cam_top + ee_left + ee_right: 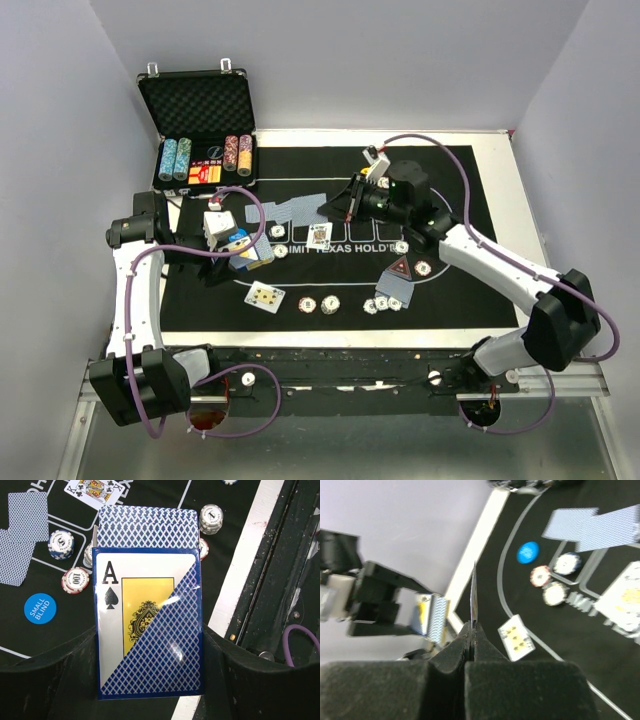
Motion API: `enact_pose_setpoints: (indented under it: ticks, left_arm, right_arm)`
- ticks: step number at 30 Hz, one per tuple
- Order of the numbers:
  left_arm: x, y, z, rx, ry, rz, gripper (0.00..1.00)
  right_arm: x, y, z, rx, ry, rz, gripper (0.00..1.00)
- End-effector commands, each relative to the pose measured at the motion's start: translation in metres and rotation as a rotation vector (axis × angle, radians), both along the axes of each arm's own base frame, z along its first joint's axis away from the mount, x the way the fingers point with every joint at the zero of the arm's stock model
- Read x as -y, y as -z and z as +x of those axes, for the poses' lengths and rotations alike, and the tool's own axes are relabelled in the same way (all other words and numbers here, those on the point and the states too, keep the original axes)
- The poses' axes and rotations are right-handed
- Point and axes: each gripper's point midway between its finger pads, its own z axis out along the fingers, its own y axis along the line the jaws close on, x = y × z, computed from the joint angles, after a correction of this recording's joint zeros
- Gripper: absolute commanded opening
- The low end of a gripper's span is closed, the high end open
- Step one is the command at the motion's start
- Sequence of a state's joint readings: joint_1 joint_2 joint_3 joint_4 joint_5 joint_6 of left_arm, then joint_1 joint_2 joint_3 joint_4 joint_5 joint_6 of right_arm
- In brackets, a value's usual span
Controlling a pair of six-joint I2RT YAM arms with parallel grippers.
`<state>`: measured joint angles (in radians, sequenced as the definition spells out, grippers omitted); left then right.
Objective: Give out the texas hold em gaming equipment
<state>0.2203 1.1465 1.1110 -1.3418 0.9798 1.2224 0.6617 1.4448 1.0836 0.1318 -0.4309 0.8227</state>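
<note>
My left gripper [237,250] is shut on a blue card box [150,630] with an ace of spades on its front. Blue-backed cards [147,527] stick out of its top. It hangs over the mat's left part. My right gripper [338,205] is shut on a single playing card [473,595], seen edge-on, above the mat's middle. Poker chips [307,303] lie scattered on the black mat [450,300]. A dark red triangular marker [399,268] sits beside face-down cards [392,289]. The blue button [40,608] reads "SMALL BLIND"; it also shows in the right wrist view [527,552].
Face-up cards [265,296] [319,235] and a row of face-down cards [290,208] lie on the mat. The open black case [200,105] with stacked chips [175,158] stands at the back left. Walls close in on both sides.
</note>
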Motion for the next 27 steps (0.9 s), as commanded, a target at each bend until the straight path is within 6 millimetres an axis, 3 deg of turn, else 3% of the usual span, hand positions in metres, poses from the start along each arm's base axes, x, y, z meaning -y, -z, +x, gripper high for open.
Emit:
enact_pose_setpoints:
  ticks: [1,5,7,20,27]
  left_arm:
    - [0.016,-0.001,-0.056,-0.26,0.016,-0.083,0.0]
    - [0.015,0.004,-0.058,-0.286,0.014,-0.076,0.0]
    - [0.015,0.006,-0.059,-0.296,0.013,-0.072,0.0]
    - [0.017,0.005,-0.064,-0.284,0.016,-0.07,0.0]
    - [0.018,0.004,-0.063,-0.289,0.017,-0.079,0.0]
  right_arm:
    - [0.052,0.036,0.026,0.135,0.163,-0.388,0.01]
    - [0.081,0.062,0.043,0.19,0.251,-0.601,0.01]
    - [0.084,0.072,0.048,0.22,0.269,-0.691,0.01]
    - [0.055,0.116,0.071,0.616,0.257,-1.259,0.01]
    - [0.043,0.146,0.06,0.803,0.182,-1.48,0.01]
